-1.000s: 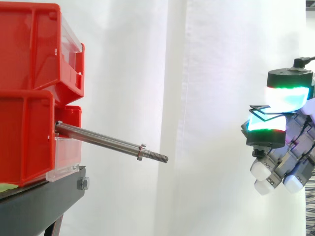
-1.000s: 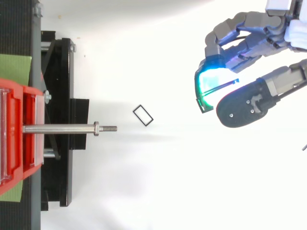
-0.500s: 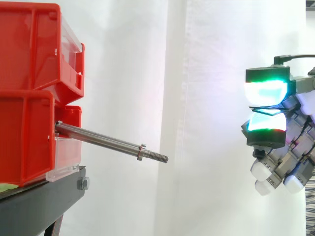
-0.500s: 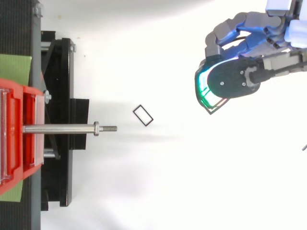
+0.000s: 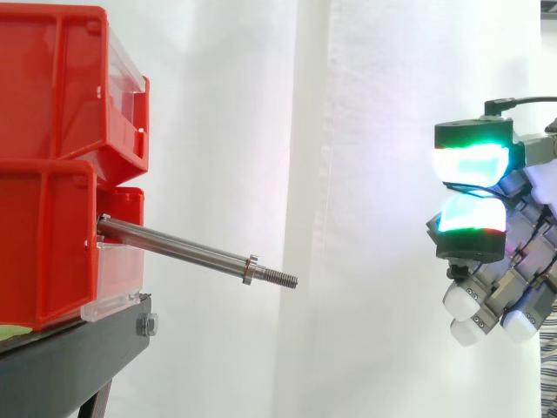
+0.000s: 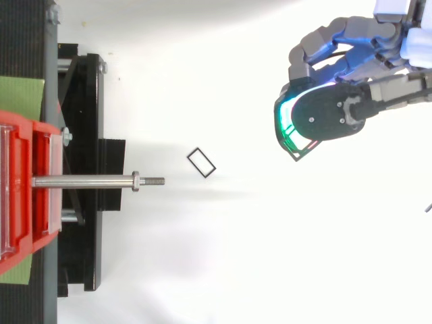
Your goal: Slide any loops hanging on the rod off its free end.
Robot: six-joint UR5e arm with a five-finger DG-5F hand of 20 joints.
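Hand (image 6: 331, 118) pinching black loop (image 6: 295, 156), second loop (image 6: 201, 163) on white surface (image 6: 236, 256), rod (image 5: 183, 250) well apart, white curtain (image 5: 365, 113) behind

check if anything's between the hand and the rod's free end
Nothing visible does. The space between the hand, pinching a thin loop, and the rod tip is open; another loop lies on the white surface below.

Operator: State the bin count.
Technician: Two red bins: upper bin (image 5: 52, 87) and lower bin (image 5: 43, 244), left of frame.
Operator: Stands?
Technician: One black stand (image 5: 70, 357).
Operator: Rods?
Technician: One steel rod (image 5: 174, 248), carrying one nut (image 5: 250, 270).
Operator: Loops?
Technician: Two black rectangular loops: loose loop (image 6: 205, 159), centre frame; pinched loop (image 6: 295, 155), upper right, in the one hand (image 6: 331, 118).
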